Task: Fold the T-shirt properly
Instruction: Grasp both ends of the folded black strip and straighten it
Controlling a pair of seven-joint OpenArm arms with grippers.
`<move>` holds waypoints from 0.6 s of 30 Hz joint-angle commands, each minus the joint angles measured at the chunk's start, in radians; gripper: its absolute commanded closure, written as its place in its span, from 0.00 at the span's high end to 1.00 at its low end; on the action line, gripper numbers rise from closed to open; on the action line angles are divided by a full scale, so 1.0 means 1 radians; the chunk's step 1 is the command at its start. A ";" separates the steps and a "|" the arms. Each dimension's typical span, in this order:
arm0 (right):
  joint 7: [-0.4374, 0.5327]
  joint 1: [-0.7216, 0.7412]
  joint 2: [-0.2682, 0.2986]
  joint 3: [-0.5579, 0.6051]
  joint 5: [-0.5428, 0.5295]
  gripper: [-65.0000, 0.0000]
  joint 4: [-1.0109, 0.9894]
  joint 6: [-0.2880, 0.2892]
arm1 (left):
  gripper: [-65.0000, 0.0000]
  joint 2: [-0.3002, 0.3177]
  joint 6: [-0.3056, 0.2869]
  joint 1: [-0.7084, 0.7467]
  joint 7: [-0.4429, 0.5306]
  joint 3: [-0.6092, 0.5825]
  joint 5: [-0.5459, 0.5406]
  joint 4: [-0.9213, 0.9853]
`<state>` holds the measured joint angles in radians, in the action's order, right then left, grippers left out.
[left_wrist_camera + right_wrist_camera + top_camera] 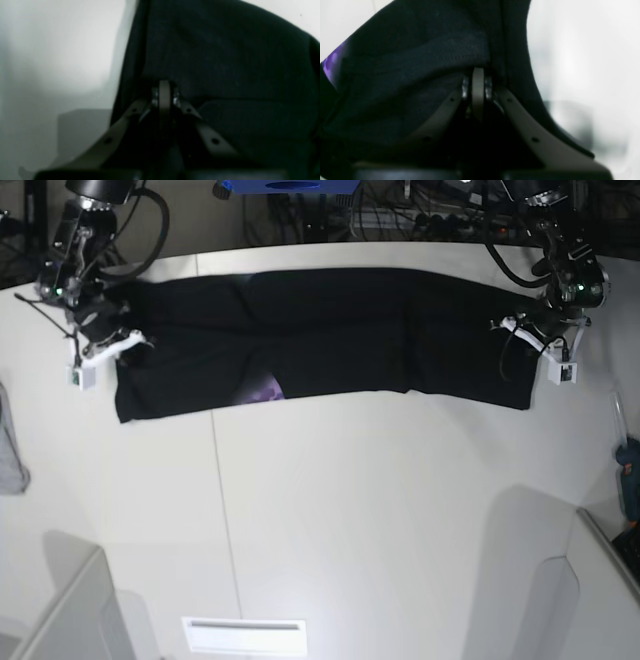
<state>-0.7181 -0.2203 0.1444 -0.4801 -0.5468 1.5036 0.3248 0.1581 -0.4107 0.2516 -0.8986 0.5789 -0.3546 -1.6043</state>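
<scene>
The black T-shirt (330, 330) lies stretched in a long band across the far part of the white table (350, 510), folded lengthwise. A purple patch (265, 390) peeks out at its near edge and also shows in the right wrist view (331, 62). My left gripper (527, 330) is at the band's right end. In the left wrist view it (163, 85) is shut on the black cloth (225, 62). My right gripper (120, 340) is at the band's left end. In the right wrist view it (478, 72) is shut on a hemmed edge of the cloth (420, 62).
A small grey cloth (8, 450) lies at the table's left edge. A teal tool (628, 465) sits at the right edge. A white strip (245, 635) lies at the front. Cables and a blue box (290, 185) stand behind the table.
</scene>
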 commanded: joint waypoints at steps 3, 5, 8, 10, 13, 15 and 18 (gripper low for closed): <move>0.004 0.028 0.011 -0.006 0.000 0.00 -0.018 -0.048 | 0.00 0.005 0.002 -0.013 -0.032 0.002 0.030 -0.001; 0.004 0.038 0.013 -0.006 0.000 0.00 -0.019 -0.080 | 0.00 0.005 0.002 -0.016 -0.032 0.003 0.030 -0.001; 0.004 0.049 0.013 -0.006 0.000 0.00 -0.018 -0.112 | 0.00 0.005 0.002 -0.013 -0.032 0.003 0.030 -0.006; 0.005 0.052 0.013 -0.006 0.000 0.00 -0.018 -0.132 | 0.00 0.005 0.002 -0.007 -0.034 0.025 0.030 -0.041; 0.005 0.052 0.011 -0.001 0.000 0.00 -0.008 -0.138 | 0.00 0.005 0.002 0.013 -0.080 0.094 0.019 -0.110; 0.005 0.048 0.008 -0.001 -0.002 0.00 0.010 -0.137 | 0.00 0.005 0.002 0.013 -0.112 0.123 0.019 -0.155; 0.005 0.028 0.005 0.002 -0.008 0.00 0.082 -0.135 | 0.00 0.005 0.000 0.013 -0.126 0.134 0.019 -0.222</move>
<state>-0.7338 -0.2066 0.1337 -0.4759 -0.5404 1.5661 0.1833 0.1535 -0.4019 0.2687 -1.0367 0.7116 -0.3222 -1.8099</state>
